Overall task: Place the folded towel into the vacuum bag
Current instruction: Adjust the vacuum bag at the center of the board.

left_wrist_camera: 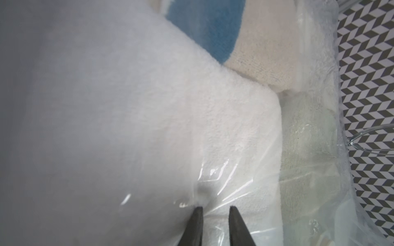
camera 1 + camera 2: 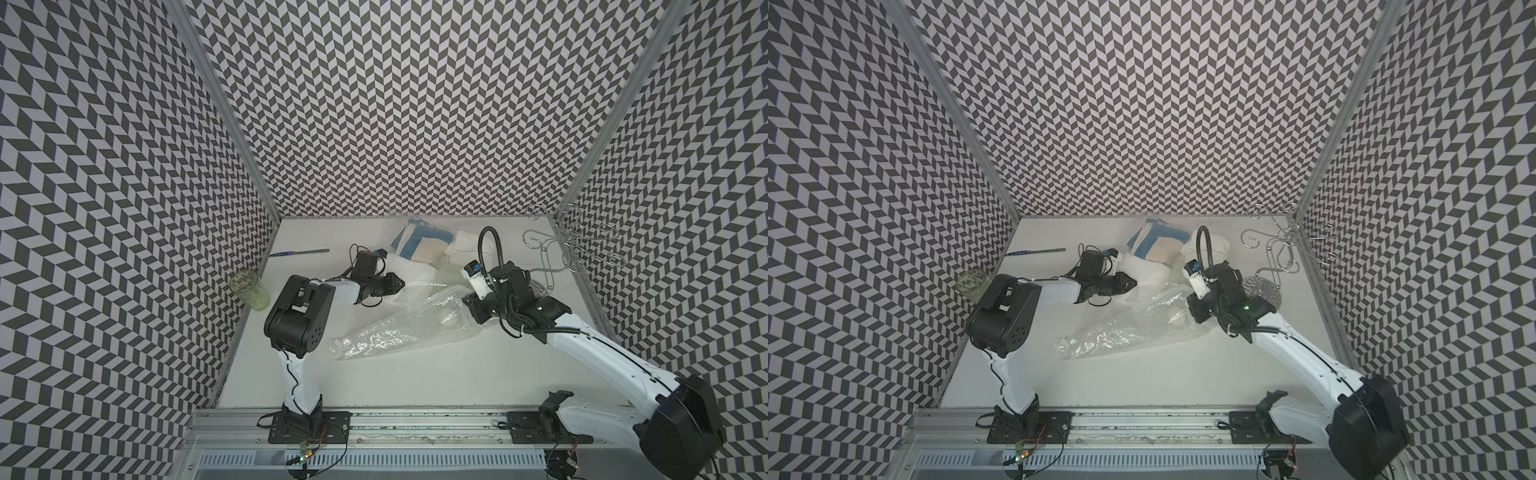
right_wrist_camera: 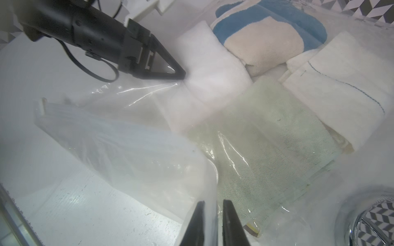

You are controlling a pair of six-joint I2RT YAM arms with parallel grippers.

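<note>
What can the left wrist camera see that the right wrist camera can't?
Only the left wrist view: a thin shiny wire.
Only the right wrist view: the right tool pinching the vacuum bag, a white cloth with a blue stitched line, bare table and a shiny metal base.
Both: the white towel, the blue-and-beige towel, the pale green towel, bag plastic, and the left tool nipping it.

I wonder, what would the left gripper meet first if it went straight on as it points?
Most likely the white folded towel, directly ahead of the left gripper, though film of the vacuum bag seems to lie between them.
</note>
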